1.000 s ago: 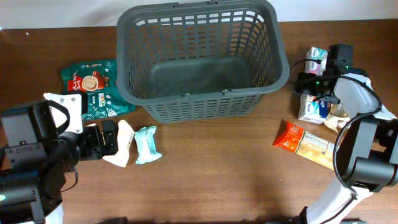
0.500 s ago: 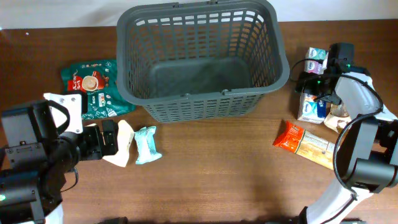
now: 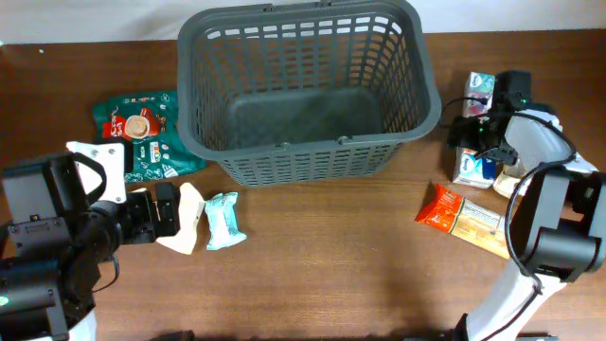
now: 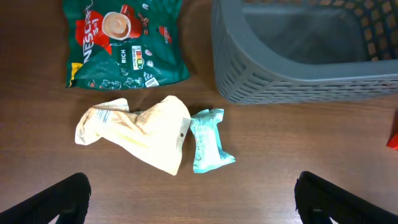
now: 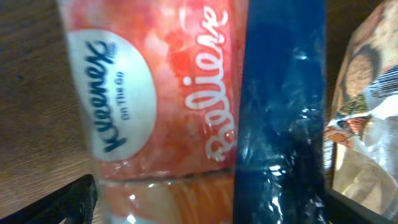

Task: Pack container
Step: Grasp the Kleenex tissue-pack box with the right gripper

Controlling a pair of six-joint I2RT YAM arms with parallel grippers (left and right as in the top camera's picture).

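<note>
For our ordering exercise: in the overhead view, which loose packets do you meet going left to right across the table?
Green coffee packet → teal packet → orange packet → tissue pack. The cream packet lies below the green one, so it is left out.

Overhead: fairly bright, even diffuse light, sharp, with only a soft shadow under the container (image 3: 303,156) on the worktop (image 3: 331,265). Left wrist: crisp, faint shadows beside the packets. Right wrist: too close, tissue pack (image 5: 161,93) blurred, white glare streaks on its blue film.
</note>
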